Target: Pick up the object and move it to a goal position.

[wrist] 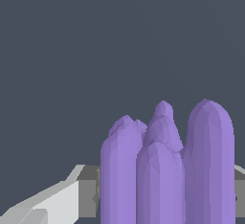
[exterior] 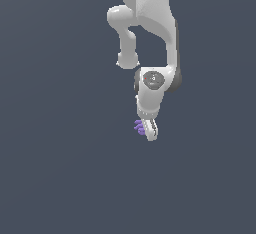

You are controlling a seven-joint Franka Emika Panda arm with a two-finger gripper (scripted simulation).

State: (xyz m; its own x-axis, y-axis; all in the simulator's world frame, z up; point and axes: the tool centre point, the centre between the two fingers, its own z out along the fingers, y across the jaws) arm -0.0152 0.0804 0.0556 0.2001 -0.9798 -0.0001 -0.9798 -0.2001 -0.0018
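From the exterior view I see the white Panda arm (exterior: 150, 23) coming down from the top edge of the picture, folded at its joints, with the wrist pointing down toward the flat dark grey-blue ground (exterior: 55, 168). At its lower end sits the gripper (exterior: 148, 129), and the purple object (exterior: 139, 127) shows just at its tip, on the exterior view's left side of the white finger (exterior: 152, 129). The object touches the gripper there; only a small lumpy part of it sticks out past the finger, and I can make out a few short ridges on it.

On the wrist view the purple object (wrist: 165, 170) fills the lower middle of the picture. It reads as a cluster of rounded, upright lobes packed side by side, the tallest ones standing above the rest. A pale finger (wrist: 57, 204) reaches in at one side of it, with a grey pad (wrist: 88, 192) right against the purple surface, and a sliver of a second grey pad (wrist: 239, 189) shows on the opposite side, also against it. So I take the pincer to be spread wide around the object, one pad on each flank.

I cannot tell from either view whether the object rests on the ground or hangs above it; the plain background gives no shadow or edge to judge by.
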